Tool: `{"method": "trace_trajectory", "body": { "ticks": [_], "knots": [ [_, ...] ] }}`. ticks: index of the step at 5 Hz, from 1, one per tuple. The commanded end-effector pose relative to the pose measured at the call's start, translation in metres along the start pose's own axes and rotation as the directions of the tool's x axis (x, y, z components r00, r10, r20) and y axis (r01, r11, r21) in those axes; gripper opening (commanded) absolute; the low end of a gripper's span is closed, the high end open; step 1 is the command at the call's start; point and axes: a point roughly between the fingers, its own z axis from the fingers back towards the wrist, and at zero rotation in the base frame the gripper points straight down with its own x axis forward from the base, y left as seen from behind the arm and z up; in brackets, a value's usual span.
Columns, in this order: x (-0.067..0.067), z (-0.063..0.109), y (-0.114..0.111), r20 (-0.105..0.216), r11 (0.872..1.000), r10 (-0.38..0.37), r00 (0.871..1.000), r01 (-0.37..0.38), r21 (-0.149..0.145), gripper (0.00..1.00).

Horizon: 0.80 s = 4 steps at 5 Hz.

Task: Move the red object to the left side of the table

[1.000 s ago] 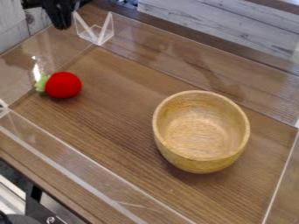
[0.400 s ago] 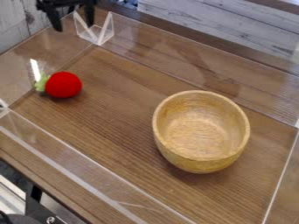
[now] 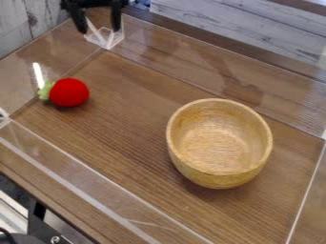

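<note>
The red object (image 3: 68, 91), a small red toy fruit with a green leafy top, lies on the left part of the wood-grain table (image 3: 128, 114), close to the clear left wall. My gripper (image 3: 95, 15) hangs at the top edge of the view, well above and behind the fruit. Its two dark fingers stand apart and nothing is between them. Most of the arm is cut off by the frame.
A wooden bowl (image 3: 219, 141) stands right of centre. Clear acrylic walls (image 3: 38, 162) edge the table on all sides, with a clear corner bracket (image 3: 107, 36) just under the gripper. A pale plank surface lies behind the back wall.
The gripper has moved right along the top edge and its fingers have spread apart. The red object and the bowl have not moved.
</note>
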Motion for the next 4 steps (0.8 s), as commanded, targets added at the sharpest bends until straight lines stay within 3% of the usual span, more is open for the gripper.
{"method": "trace_trajectory", "body": {
  "ticks": [1, 2, 3, 4],
  "knots": [
    [0.006, 0.019, -0.022, 0.054, 0.994, -0.107, 0.993, 0.106, 0.007, 1.00],
    [0.002, 0.014, -0.032, 0.041, 0.984, -0.178, 0.983, 0.177, 0.024, 1.00],
    [-0.003, 0.008, -0.041, 0.025, 0.968, -0.246, 0.969, 0.245, 0.044, 0.00],
    [-0.005, 0.005, -0.051, 0.013, 0.971, -0.232, 0.973, 0.231, 0.055, 1.00]
  ]
}}
